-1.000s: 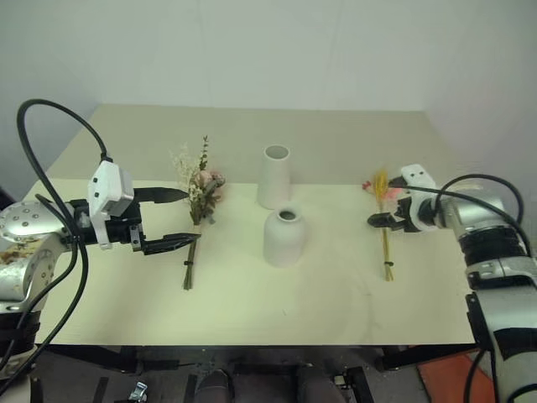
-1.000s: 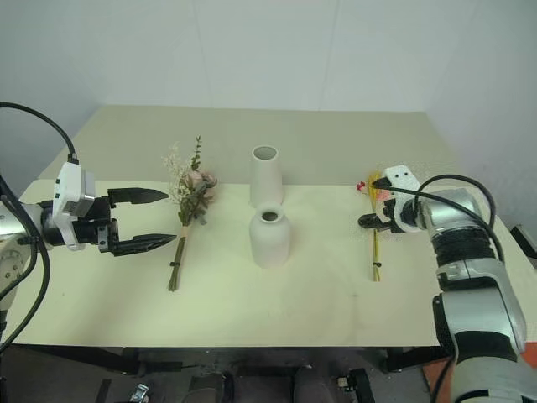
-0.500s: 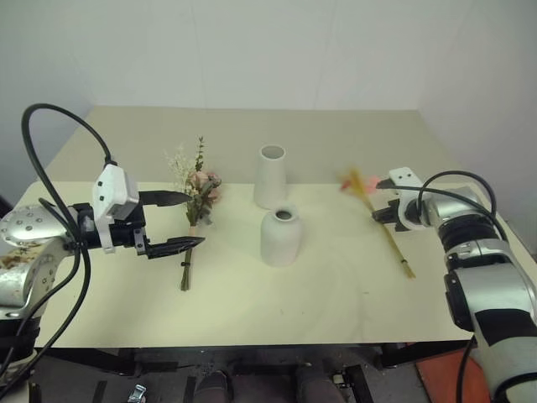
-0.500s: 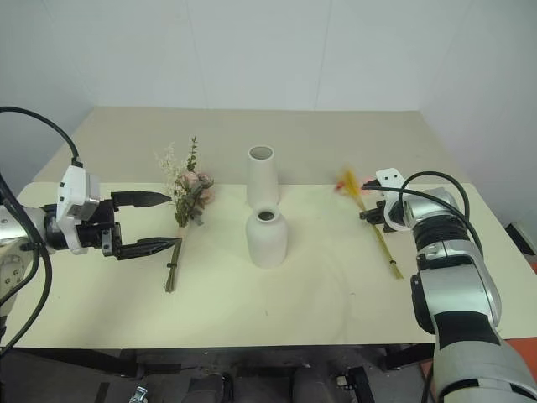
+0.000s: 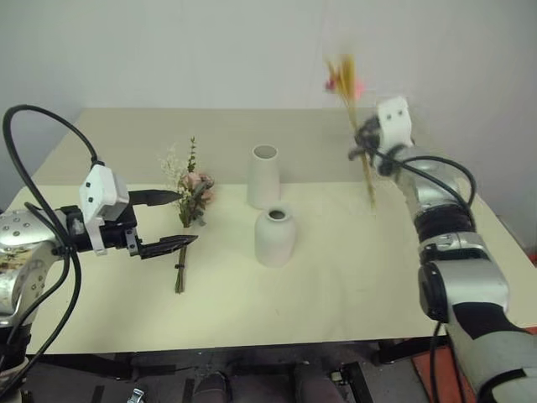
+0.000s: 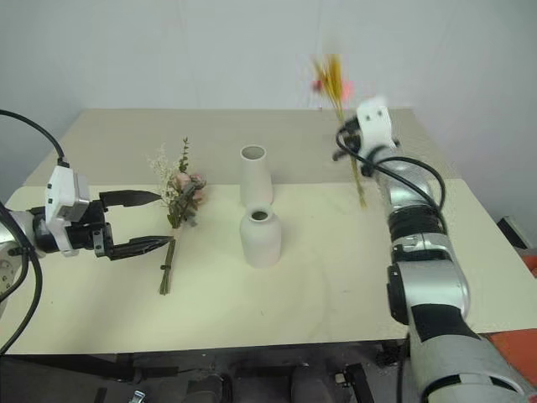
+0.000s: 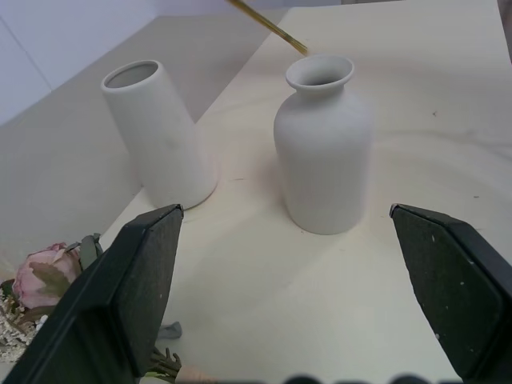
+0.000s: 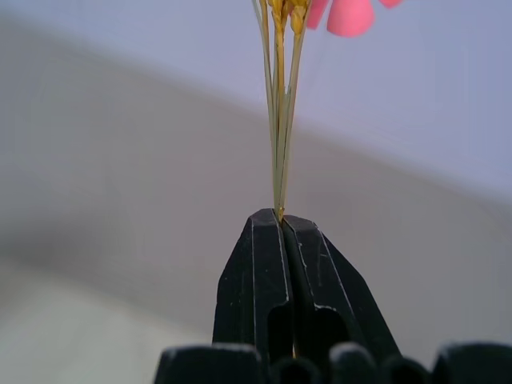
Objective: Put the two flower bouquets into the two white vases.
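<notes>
Lifted off the table point(image 5: 336, 277) since a second ago, the thin bunch point(image 5: 346, 84) with its yellow plume and small pink blooms now stands upright in the air at the far right, its stems pinched between the closed fingers of the right gripper point(image 8: 281, 220). Left gripper point(image 5: 172, 220) hangs wide open and empty, just left of the full bunch point(image 5: 190, 195) of pink roses lying on the table. Two bouquets and two white vases: the taller vase point(image 5: 263, 175) stands mid-table, the shorter vase point(image 5: 274, 238) just nearer.
</notes>
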Motion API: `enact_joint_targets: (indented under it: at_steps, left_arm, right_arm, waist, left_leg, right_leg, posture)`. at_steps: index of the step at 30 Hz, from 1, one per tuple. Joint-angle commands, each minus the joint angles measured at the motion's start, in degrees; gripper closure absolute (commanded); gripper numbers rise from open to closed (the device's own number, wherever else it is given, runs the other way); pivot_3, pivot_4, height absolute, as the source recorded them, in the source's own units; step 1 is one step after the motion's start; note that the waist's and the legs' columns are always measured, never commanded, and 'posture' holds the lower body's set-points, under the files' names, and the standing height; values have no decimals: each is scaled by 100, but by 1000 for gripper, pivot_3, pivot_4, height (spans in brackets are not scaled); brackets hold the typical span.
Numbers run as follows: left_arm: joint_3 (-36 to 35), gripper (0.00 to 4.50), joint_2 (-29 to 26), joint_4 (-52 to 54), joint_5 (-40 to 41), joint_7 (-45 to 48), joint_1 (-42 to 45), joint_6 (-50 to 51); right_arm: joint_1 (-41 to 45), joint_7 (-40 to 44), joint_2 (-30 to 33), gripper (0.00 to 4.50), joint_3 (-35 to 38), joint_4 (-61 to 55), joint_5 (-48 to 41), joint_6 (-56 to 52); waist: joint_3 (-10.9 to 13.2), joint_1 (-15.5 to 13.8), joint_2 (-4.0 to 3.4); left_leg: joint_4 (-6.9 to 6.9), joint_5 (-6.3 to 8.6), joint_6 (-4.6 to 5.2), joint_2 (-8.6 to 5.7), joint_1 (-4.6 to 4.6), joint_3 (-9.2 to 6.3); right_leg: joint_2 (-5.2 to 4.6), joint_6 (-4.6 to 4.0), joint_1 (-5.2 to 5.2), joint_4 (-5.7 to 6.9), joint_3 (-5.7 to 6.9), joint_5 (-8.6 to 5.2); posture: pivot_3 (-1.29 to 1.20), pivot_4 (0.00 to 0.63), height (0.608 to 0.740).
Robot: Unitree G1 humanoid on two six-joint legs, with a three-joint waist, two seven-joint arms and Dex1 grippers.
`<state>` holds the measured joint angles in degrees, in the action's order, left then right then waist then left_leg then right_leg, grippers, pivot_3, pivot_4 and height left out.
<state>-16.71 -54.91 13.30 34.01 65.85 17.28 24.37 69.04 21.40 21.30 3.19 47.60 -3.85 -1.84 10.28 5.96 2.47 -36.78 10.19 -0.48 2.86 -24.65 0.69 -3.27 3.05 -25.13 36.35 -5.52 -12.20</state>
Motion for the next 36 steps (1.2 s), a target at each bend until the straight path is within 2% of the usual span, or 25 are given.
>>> enact_joint_targets:
  at_steps: [1,5,8,19,28,36]
  left_arm:
    - [-242,0,-102,208,91,-52,-49,23]
    - [-344,0,-100,356,98,-118,-239,71]
    - [-468,0,-111,472,135,-156,-405,136]
    - [-865,0,-123,833,250,-317,-867,344]
    - [-1288,0,-162,1181,376,-423,-1315,550]
    - [-1685,0,-157,1503,524,-529,-1697,733]
  right_arm:
    - [348,540,-516,4488,569,-216,-894,750]
    - [845,602,-1061,4488,1201,261,-1583,1321]
    - [1135,852,-1260,4488,1415,602,-1806,1655]
    - [1700,1053,-1641,4488,1797,2014,-1856,2179]
    - [1882,1090,-1902,4488,2000,2401,-1831,2316]
    - [1927,740,-1962,4488,2177,2666,-1750,2370]
  waist:
    - [0,-3,0]
    - [2,-61,-3]
    - [3,-61,-5]
    - [4,13,-7]
    - [5,115,-9]
    - [7,127,-10]
  left_leg:
    - [0,0,0,0,1,-1]
    - [-1,-2,-3,-2,3,-5]
    - [-1,-3,-4,-2,2,-7]
    - [1,-3,-4,2,29,-18]
    - [2,-2,-4,2,27,-27]
    - [4,-2,-5,2,28,-33]
  right_leg:
    - [0,-1,1,3,1,0]
    - [-5,-2,3,20,8,-1]
    - [-7,-3,3,20,13,-1]
    - [5,-26,4,57,14,-14]
    - [5,-27,5,55,17,-16]
    - [6,-30,6,55,20,-17]
  posture:
    - [0,150,740]
    - [0,150,740]
    - [0,150,740]
    - [0,150,740]
    - [0,150,740]
    - [0,150,740]
